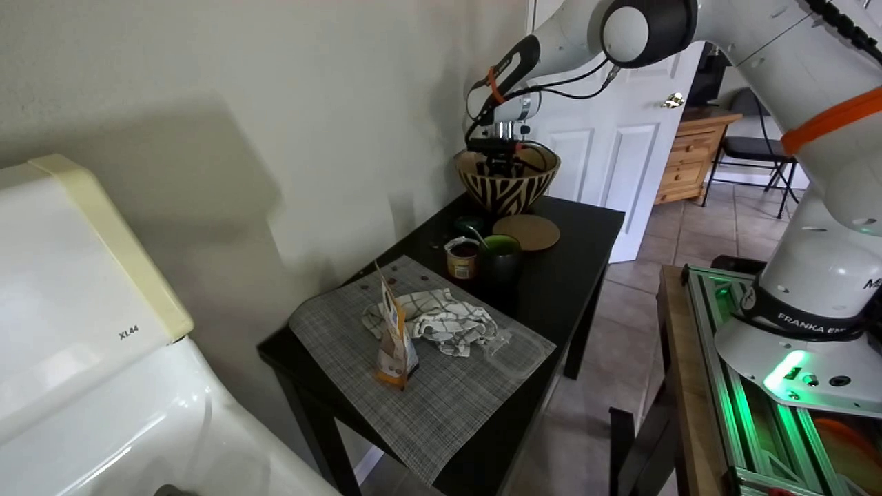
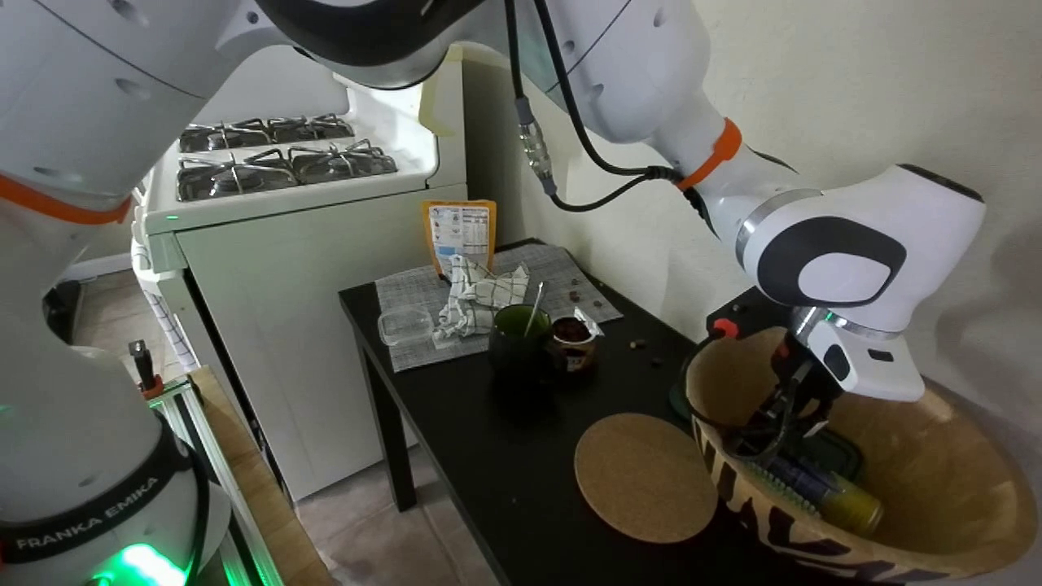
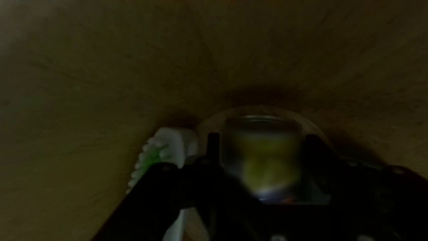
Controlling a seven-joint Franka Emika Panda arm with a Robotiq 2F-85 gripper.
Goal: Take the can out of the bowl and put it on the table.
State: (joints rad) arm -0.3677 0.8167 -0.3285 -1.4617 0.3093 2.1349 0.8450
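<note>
The can, yellow and blue with a silver rim, lies tilted inside the bowl in an exterior view (image 2: 848, 505). In the dark wrist view the can (image 3: 271, 150) is blurred between my fingers. My gripper (image 3: 262, 135) is open around it, one finger on each side. I cannot tell whether the can touches the bowl's floor. The bowl with dark zigzags shows in both exterior views (image 1: 506, 196) (image 2: 969, 480); my gripper reaches down inside it. The bowl stands on the far end of the black table (image 1: 582, 241) (image 2: 521, 456).
A brush with green and white bristles (image 3: 155, 152) lies in the bowl beside my finger. A dark green object (image 2: 830, 450) is in there too. A cork round (image 1: 527, 232), a green mug (image 1: 501, 260) and a food cup (image 1: 460, 262) stand near the bowl. The wall runs close behind.
</note>
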